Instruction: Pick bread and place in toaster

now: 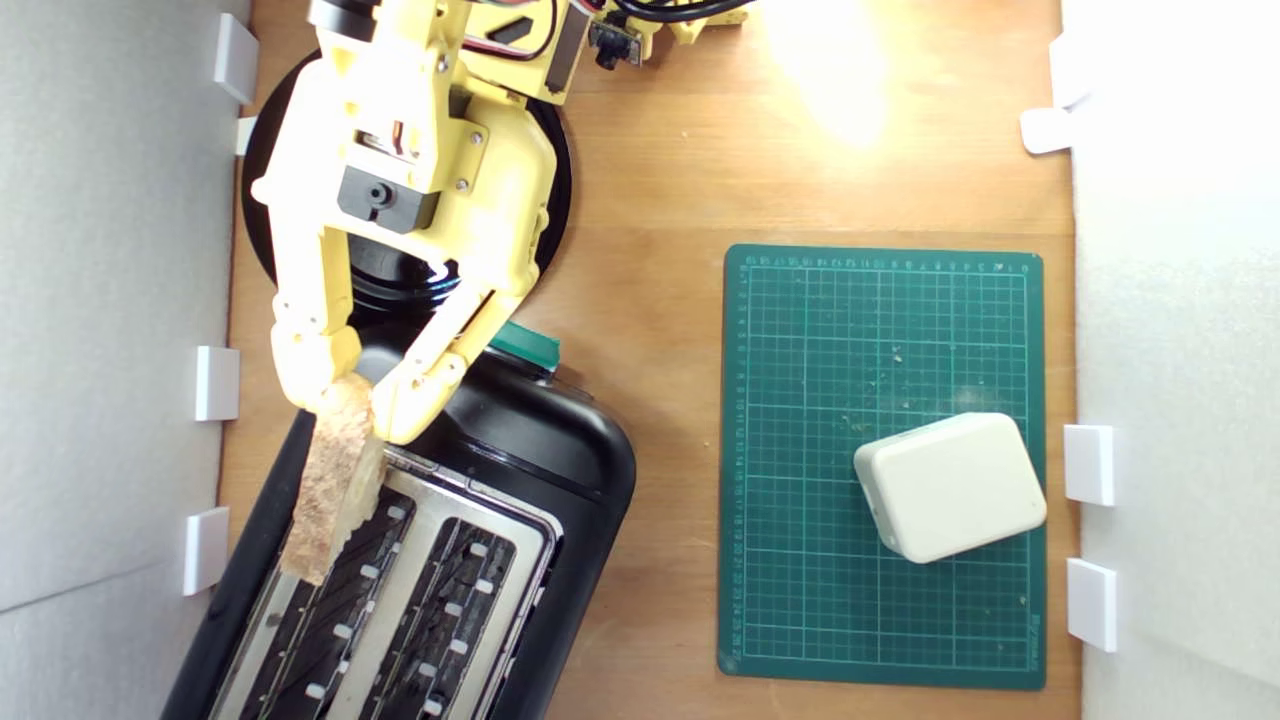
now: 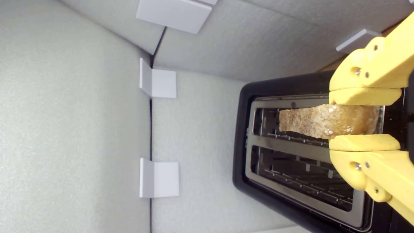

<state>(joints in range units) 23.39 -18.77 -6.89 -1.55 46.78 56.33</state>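
Observation:
My yellow gripper (image 1: pixel 352 392) is shut on the thick end of the bread (image 1: pixel 333 478), a tan-crusted wedge with holey crumb. The slice hangs over the black toaster (image 1: pixel 560 450), above the slot nearer the exterior view's left, along its length. The silver top plate (image 1: pixel 470 497) and both open slots show below it; the green lever knob (image 1: pixel 527 345) sits at the toaster's near end by my gripper. In the wrist view the bread (image 2: pixel 320 121) is pinched between the two fingers (image 2: pixel 362 96), held over one slot of the toaster (image 2: pixel 242 136). I cannot tell whether it touches the slot rim.
A round black plate (image 1: pixel 262 215) lies under my arm behind the toaster. On the exterior view's right, a green cutting mat (image 1: pixel 800 450) carries a white rounded-corner block (image 1: pixel 950 487). White foam walls with small brackets (image 1: pixel 216 383) close in both sides.

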